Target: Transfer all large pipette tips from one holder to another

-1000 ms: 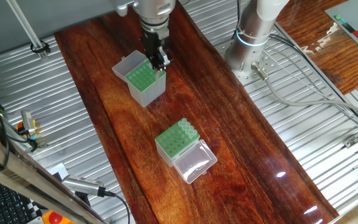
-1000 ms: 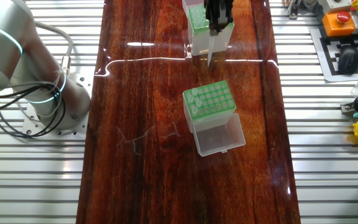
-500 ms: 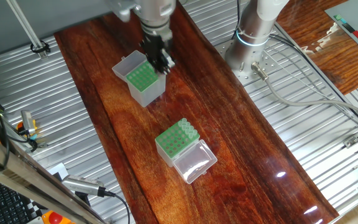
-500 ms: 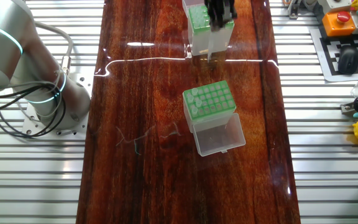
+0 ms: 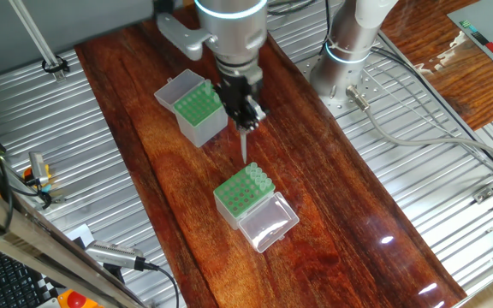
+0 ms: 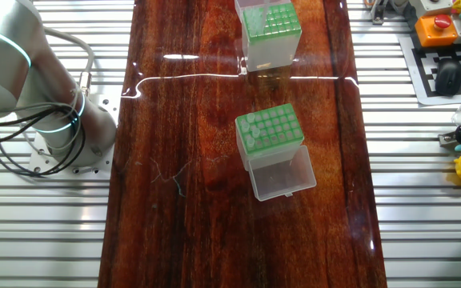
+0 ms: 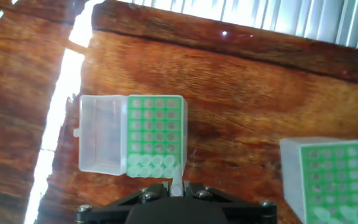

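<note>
My pincer (image 5: 248, 114) hangs over the table (image 5: 332, 188) between the two boxes, a tip (image 5: 245, 145) pointing down from it. The taller box (image 5: 197, 109) stands toward one end; the shorter box (image 5: 244, 195) sits mid-table, its lid (image 5: 268, 224) lying flat alongside.

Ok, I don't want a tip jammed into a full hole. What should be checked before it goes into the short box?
1. Tip held in gripper: ok, hangs about upright.
2. Lid of short box open: ok.
3. Free holes left: ok, only two rows are filled.
4. Tip over a free hole: not ok, it hangs short of the box.
5. Tip's point undamaged: cannot tell.
</note>
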`<act>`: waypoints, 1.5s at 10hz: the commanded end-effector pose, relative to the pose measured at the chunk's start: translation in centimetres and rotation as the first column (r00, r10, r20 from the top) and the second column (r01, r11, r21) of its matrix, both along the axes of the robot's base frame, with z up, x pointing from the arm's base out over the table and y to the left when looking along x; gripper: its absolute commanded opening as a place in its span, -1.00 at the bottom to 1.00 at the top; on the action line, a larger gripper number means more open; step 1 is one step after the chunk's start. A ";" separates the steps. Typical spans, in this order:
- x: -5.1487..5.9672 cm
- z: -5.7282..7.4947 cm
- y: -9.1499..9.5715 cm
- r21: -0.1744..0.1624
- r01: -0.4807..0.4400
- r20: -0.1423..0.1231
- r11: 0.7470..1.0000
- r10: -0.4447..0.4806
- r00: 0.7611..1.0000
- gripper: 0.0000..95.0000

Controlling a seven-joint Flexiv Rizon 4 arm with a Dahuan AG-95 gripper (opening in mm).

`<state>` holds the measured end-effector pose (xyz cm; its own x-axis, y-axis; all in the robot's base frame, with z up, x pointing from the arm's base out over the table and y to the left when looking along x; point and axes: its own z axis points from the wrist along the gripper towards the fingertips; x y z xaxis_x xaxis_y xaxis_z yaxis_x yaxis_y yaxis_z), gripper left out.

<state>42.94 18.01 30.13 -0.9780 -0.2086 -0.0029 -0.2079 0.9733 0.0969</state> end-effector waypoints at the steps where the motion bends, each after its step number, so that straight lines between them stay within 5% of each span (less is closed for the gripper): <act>1: -0.1 0.0 -0.1 -0.065 -0.035 0.005 0.997 0.035 0.999 -1.00; 3: -0.1 0.0 -0.1 -0.028 -0.079 0.013 0.996 0.080 0.997 -1.00; 5: 0.2 0.1 1.4 -0.027 -0.042 0.015 0.999 0.042 0.999 -1.00; 6: 0.6 0.4 4.7 -0.031 0.017 0.015 0.999 -0.016 1.000 -1.00; 9: 0.6 0.2 8.5 -0.048 0.083 0.020 0.995 -0.083 0.996 -1.00; 11: 0.6 0.2 8.5 -0.063 0.039 0.017 0.997 -0.038 0.999 -1.00; 15: 0.6 0.2 8.5 -0.041 -0.023 0.010 0.999 0.024 1.000 -1.00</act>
<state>43.44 26.54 30.34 -0.9835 -0.1811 -0.0014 -0.1810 0.9829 0.0353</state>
